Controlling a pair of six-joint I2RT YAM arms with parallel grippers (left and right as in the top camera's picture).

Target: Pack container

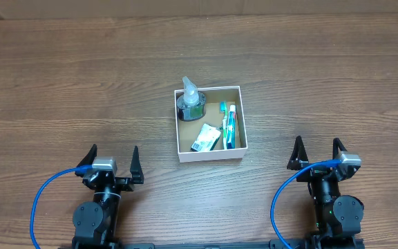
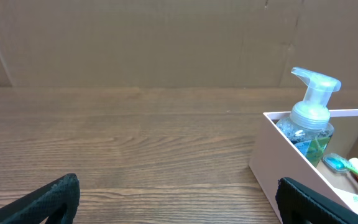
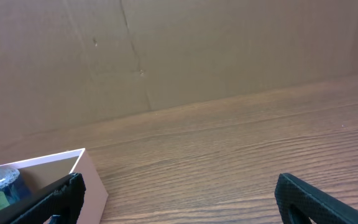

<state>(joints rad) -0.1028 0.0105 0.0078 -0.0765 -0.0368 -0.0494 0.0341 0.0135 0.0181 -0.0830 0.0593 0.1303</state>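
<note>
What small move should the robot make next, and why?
Probably none, I judge: the container already holds the pump bottle, toothbrush and packet, no loose item shows on the table, and the left claw and right claw rest open, apart from it.

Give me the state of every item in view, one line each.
container: open-topped, flat on the table, packed with four items
pump bottle: upright, back-left corner of the container
toothbrush: lying flat, right side of the container
toothpaste tube: lying flat beside the toothbrush
green-and-white packet: lying flat, front of the container
left gripper: open, empty, clear of the container
right gripper: open, empty, clear of the container
</note>
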